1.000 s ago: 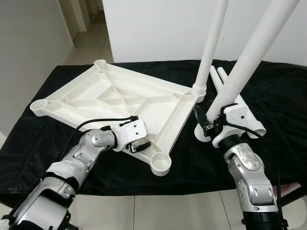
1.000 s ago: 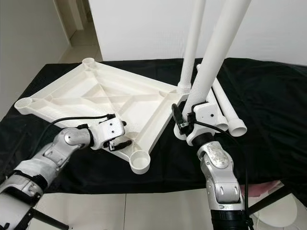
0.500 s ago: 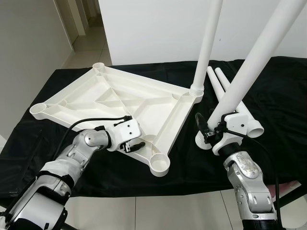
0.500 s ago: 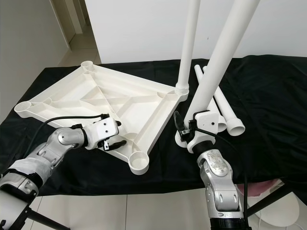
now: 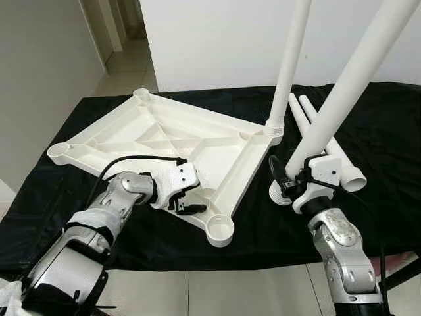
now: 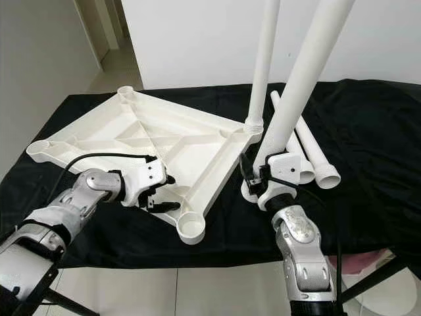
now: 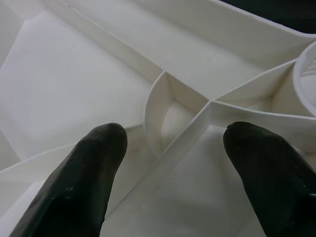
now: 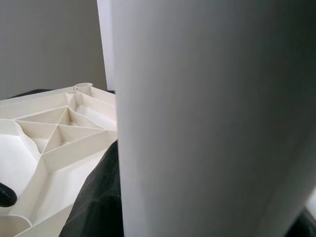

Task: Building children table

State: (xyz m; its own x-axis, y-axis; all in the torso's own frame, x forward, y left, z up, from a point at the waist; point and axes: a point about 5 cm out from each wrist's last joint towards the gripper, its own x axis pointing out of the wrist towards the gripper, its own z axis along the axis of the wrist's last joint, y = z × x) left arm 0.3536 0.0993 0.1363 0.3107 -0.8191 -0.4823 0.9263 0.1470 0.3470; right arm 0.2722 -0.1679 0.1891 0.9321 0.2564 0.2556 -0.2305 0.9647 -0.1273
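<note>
The white tabletop (image 5: pixel 164 135) lies upside down on a black cloth, ribs facing up. One white leg (image 5: pixel 289 59) stands upright in its far right corner socket. My right gripper (image 5: pixel 294 182) is shut on a second leg (image 5: pixel 342 92). That leg is tilted, and its threaded lower end (image 5: pixel 279 193) rests on the cloth beside the tabletop's right edge. My left gripper (image 5: pixel 185 200) hovers open over the tabletop's near edge, and in the wrist view its fingers (image 7: pixel 89 168) straddle a rib junction (image 7: pixel 205 111) without touching it. The near corner socket (image 5: pixel 220 231) is empty.
Two more white legs (image 5: pixel 332 148) lie side by side on the cloth at the right. Empty sockets sit at the left corner (image 5: pixel 58 152) and the far corner (image 5: pixel 141 94). The cloth's front edge (image 5: pixel 197 263) drops to a tiled floor, and a white wall stands behind.
The view has shifted a little. My left gripper's fingers stand wider apart than before at the same near edge. The right gripper and its tilted leg have barely moved.
</note>
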